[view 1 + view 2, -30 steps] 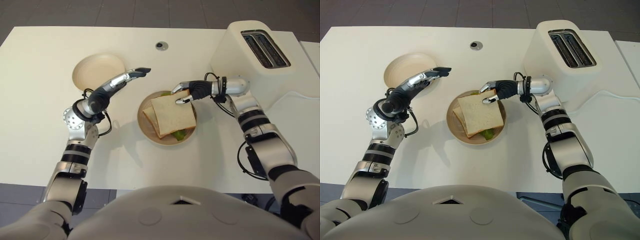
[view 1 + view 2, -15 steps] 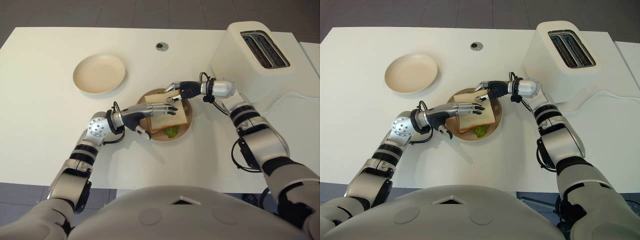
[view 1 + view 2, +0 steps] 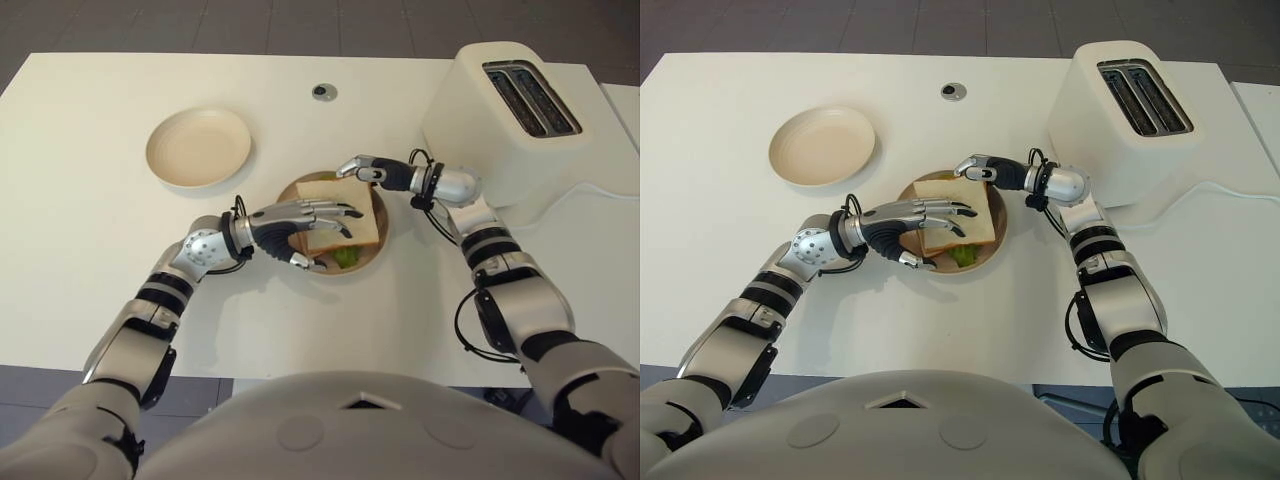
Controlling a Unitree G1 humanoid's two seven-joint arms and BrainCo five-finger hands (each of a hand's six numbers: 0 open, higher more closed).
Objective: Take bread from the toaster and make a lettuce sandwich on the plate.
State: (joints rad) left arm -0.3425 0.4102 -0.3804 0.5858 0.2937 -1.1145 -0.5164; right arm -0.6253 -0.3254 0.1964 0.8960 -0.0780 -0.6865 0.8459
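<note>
The bread (image 3: 368,225) is in the middle of the frame. It is a pale square slice on top of a sandwich, and it lies on a tan plate (image 3: 384,240) on the white bench (image 3: 80,150).

At the upper left, well apart from the sandwich, a second plate (image 3: 198,147) of the same tan colour stands on the bench. Behind it, toward the top centre, a small round fitting (image 3: 323,92) is set in the bench surface.

My left robot hand (image 3: 300,222) comes in from the lower left and is over the left half of the top slice. Its fingers are stretched out and spread, almost flat over the bread, and they grasp nothing. The thumb points down at the near rim of the plate. I cannot tell if the fingers press on the slice or are just above it.

A little green lettuce (image 3: 347,257) shows under the near edge of the bread.

My right robot hand (image 3: 372,170) is at the far edge of the slice, just beside it. The fingers are loosely extended, point to the left and hold nothing.

At the upper right stands the cream toaster (image 3: 500,120), with two dark slots on top. A white cable (image 3: 600,190) runs from it to the right edge of the frame.
</note>
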